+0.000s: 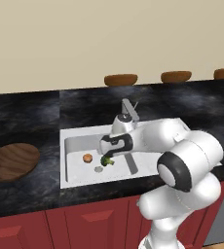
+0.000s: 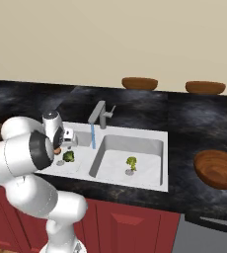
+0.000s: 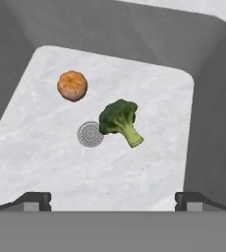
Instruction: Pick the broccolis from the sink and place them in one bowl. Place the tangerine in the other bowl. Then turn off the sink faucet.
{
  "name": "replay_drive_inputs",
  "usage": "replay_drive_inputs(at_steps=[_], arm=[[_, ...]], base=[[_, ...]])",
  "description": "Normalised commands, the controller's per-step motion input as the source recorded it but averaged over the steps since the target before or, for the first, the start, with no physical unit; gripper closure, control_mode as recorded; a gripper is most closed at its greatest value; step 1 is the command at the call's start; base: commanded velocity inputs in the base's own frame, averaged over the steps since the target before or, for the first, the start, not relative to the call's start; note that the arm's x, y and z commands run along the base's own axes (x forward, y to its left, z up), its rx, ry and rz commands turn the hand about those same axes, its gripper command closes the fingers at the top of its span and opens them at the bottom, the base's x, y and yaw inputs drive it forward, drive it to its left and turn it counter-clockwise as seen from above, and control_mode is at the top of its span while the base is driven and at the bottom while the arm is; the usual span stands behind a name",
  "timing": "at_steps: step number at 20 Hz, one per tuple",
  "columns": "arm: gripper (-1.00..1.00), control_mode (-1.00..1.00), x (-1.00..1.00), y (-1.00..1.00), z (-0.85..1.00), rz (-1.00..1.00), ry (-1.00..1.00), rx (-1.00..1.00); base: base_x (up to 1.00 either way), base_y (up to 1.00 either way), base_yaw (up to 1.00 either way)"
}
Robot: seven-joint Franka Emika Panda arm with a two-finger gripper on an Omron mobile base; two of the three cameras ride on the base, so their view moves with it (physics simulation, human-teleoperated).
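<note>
2 broccolis: 1 (image 3: pixel 119 120) lies in the left basin of the sink (image 1: pixel 70 141), its head just beside the round drain (image 3: pixel 90 134), stem pointing away from it; the other (image 2: pixel 131 162) stands in the right basin by its own drain. 1 tangerine (image 3: pixel 72 86) sits in the left basin, near the first floret but apart from it. 2 wide wooden bowls on the dark worktop (image 1: pixel 26 116): 1 (image 1: pixel 10 161) left of the sink, 1 (image 2: pixel 217 169) right of it. 3 wooden stool tops show behind the worktop's back edge. 1 faucet (image 2: pixel 100 115), blue water (image 2: pixel 93 136) running from its spout. The claw (image 3: pixel 113 199) hangs over the left basin, released, both tips wide apart and grasping nothing. Basin walls stand clear of both floret and fruit, with bare floor all round them.
</note>
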Motion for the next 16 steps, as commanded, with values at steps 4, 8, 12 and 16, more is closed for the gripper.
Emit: replay_drive_inputs(at_steps=[4, 8, 12, 16], arm=[[-1.00, -1.00, 0.38, 0.11, -0.15, -0.05, 0.01, 0.00], [-1.00, -1.00, 0.28, 0.00, -0.16, -0.05, 0.03, 0.00], [-1.00, -1.00, 0.25, 0.00, -0.22, -0.04, 0.05, 0.00], [-1.00, -1.00, 0.23, 0.07, -0.27, -0.04, 0.04, 0.00]], base=[[0.00, 0.00, 0.00], [0.00, 0.00, 0.00], [0.00, 0.00, 0.00], [0.00, 0.00, 0.00]])
